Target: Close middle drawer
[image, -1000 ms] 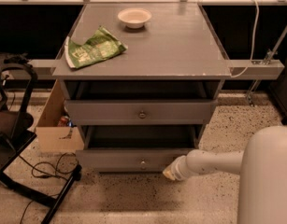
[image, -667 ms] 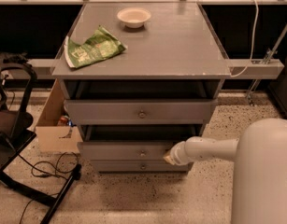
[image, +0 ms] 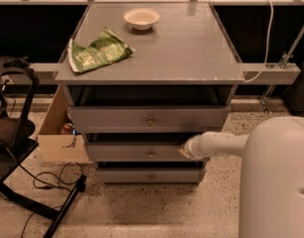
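Observation:
The middle drawer point(image: 131, 152) is a grey front with a small round knob point(image: 151, 154). It sits between the wider top drawer point(image: 117, 118) and the narrower bottom drawer point(image: 126, 175), and is a little further in than the bottom one. My gripper point(image: 183, 151) is at the end of the white arm, which reaches in from the right. The gripper presses against the right part of the middle drawer's front, to the right of the knob. A dark gap shows above the middle drawer's front.
On the grey cabinet top point(image: 191, 53) lie a white bowl point(image: 141, 18) and a green bag point(image: 98, 51). A cardboard box point(image: 57, 133) stands left of the cabinet. A black frame point(image: 13, 133) and cables point(image: 52, 177) are on the floor at left. My white body point(image: 275, 182) fills the lower right.
The middle drawer has slid back into the cabinet with my gripper against its front. The bottom drawer's front, which it covered before, now shows.

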Controlling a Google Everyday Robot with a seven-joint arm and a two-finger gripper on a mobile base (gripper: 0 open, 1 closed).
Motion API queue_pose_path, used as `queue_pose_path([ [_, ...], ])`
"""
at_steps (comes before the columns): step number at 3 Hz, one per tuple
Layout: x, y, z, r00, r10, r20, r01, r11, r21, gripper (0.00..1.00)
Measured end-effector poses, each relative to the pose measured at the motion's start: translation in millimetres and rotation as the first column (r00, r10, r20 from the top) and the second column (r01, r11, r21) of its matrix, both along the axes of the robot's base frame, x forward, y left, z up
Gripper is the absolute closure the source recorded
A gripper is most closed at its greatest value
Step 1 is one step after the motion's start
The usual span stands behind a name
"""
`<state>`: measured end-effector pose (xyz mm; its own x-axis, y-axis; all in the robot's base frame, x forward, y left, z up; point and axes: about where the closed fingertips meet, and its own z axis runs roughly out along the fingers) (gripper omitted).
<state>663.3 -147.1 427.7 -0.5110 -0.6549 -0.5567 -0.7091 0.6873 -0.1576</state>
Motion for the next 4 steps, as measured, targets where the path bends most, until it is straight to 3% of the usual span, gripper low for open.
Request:
queue_pose_path([
  [2,-0.1,0.1,-0.1,1.0000,0.000,0.000,0.000,1.000,0.000,0.59],
  [3,-0.1,0.1,-0.1,1.0000,0.000,0.000,0.000,1.000,0.000,0.61],
  [4,-28.0,-7.2,8.7,0.9998,0.018,-0.004,-0.018,1.000,0.010,0.92],
])
